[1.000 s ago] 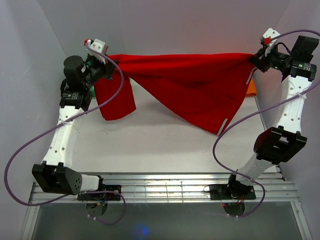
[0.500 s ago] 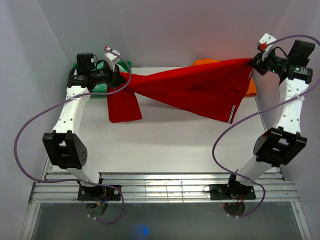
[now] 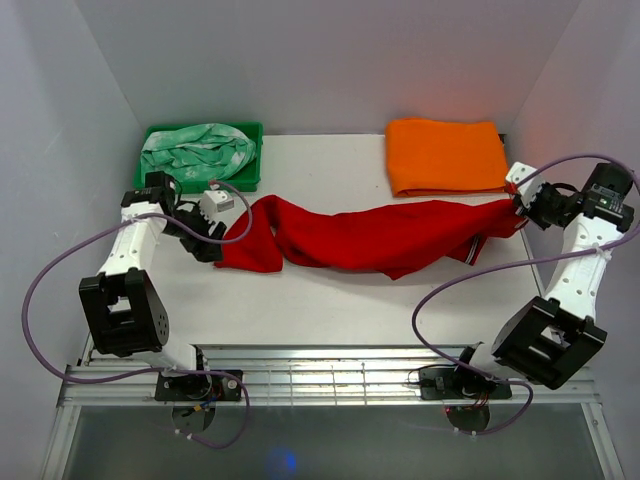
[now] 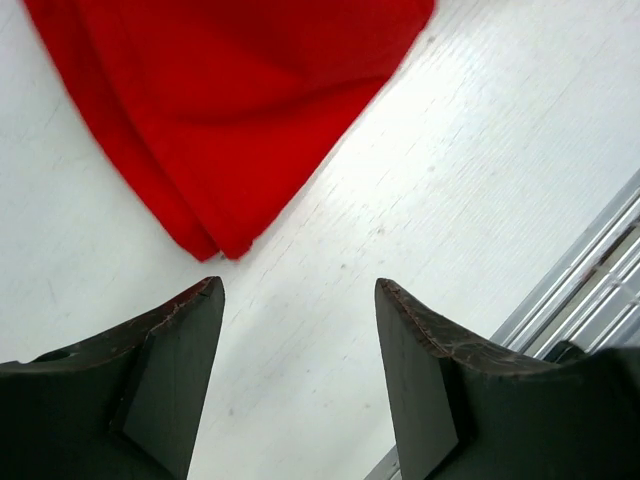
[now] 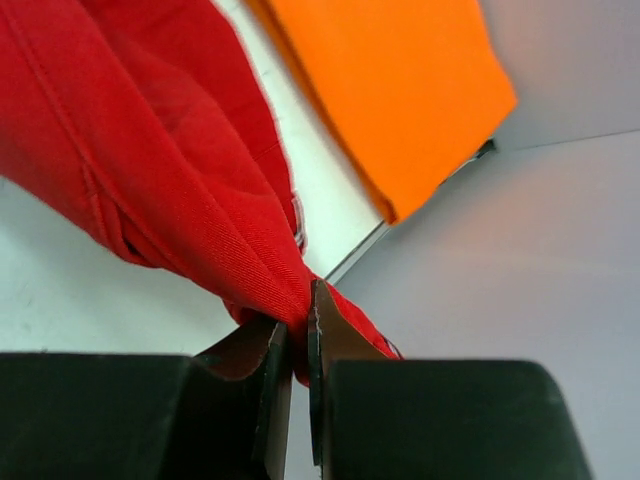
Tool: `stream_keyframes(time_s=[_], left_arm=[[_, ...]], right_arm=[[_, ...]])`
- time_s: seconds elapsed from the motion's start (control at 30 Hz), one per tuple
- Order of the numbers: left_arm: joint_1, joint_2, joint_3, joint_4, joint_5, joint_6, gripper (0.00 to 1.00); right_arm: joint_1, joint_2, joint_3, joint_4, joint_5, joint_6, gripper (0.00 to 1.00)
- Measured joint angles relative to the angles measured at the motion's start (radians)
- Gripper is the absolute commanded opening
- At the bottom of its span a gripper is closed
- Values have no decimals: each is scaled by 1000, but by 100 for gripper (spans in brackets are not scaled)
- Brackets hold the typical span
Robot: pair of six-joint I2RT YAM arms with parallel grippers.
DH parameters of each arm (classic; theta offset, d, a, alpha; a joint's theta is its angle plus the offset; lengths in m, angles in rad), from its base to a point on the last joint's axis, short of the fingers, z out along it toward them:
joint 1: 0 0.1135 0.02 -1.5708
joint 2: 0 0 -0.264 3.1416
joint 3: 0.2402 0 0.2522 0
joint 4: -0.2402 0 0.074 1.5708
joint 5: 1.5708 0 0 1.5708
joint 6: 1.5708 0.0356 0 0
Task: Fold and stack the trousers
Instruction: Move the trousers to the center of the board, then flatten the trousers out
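Note:
The red trousers lie bunched in a long band across the middle of the white table. My right gripper is shut on their right end, and the red cloth bunches out from between its fingers. My left gripper stands open just left of the trousers' left end, low over the table. Nothing is between its fingers, and the red cloth's corner lies a little beyond their tips.
A folded orange cloth lies at the back right, close to the right gripper. A green tray at the back left holds a mint green and white patterned cloth. Walls close in on the left, back and right.
Both arms came down and the trousers dropped from hanging spread in the air to lying on the table. My left gripper let go of the left end and opened.

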Motion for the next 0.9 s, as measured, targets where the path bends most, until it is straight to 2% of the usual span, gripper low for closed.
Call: stream_keyframes(time_s=[0.13, 0.3, 0.67, 0.8, 0.83, 0.9], left_arm=[[19, 3, -12, -4, -29, 96, 74], [17, 69, 7, 15, -22, 145, 75], [8, 450, 235, 117, -11, 79, 77], [-9, 507, 232, 125, -5, 72, 63], [-16, 509, 220, 127, -3, 72, 51], [-23, 508, 202, 124, 7, 74, 33]], right_arm=[[-17, 0, -50, -75, 42, -107, 8], [-39, 0, -77, -114, 73, -173, 8], [-79, 5, -76, -142, 90, -207, 8], [-85, 14, -69, -147, 90, -211, 8], [-89, 17, -68, -147, 90, -214, 8], [-96, 21, -67, -148, 90, -220, 8]])
